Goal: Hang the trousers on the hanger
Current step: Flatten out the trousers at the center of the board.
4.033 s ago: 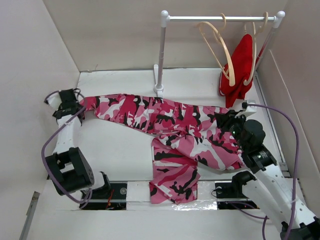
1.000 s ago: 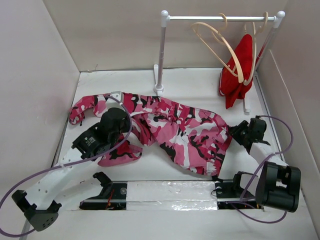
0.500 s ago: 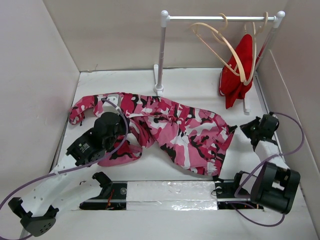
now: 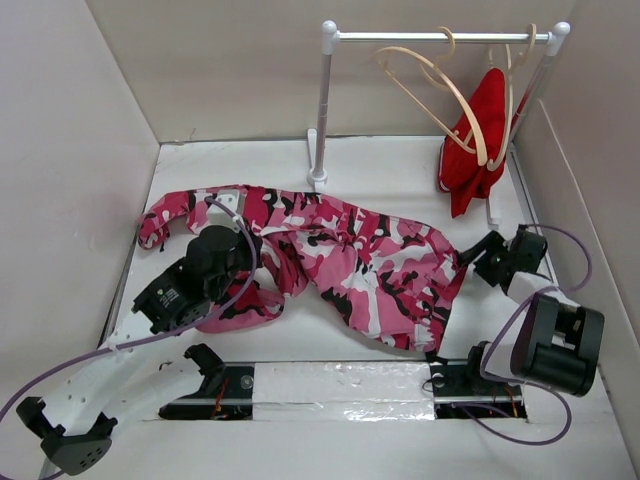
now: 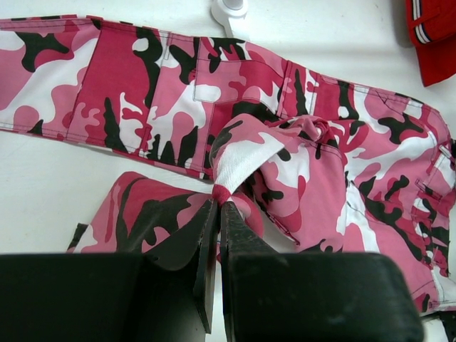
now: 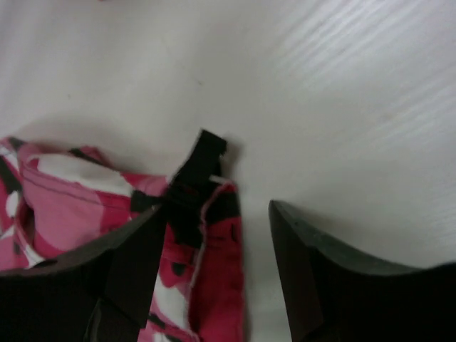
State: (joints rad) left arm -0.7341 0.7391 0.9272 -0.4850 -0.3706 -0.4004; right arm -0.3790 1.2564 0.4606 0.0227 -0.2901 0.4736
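Note:
The camouflage trousers (image 4: pixel 350 250) lie crumpled across the table from far left to right. My left gripper (image 4: pixel 245 262) is shut on a bunched fold of the trousers (image 5: pixel 242 153) near their left-middle; the left wrist view shows the left gripper (image 5: pixel 219 203) pinching red and white cloth at its tips. My right gripper (image 4: pixel 482 262) stands open at the trousers' right end. In the right wrist view the right gripper (image 6: pixel 217 210) straddles the cloth edge (image 6: pixel 214 263) with a black tab, apart from the pads. The bare pale hanger (image 4: pixel 430 85) hangs tilted on the rail.
A white rail stand (image 4: pixel 322 100) rises at the back centre. A second hanger (image 4: pixel 508 100) on it carries a red garment (image 4: pixel 475 150) near the right wall. Walls close in on the left, back and right. The arm bases sit along the near edge.
My right gripper swung out to the right, came back left to the trousers' right end and opened. My left gripper moved right and up and is now shut on its fold.

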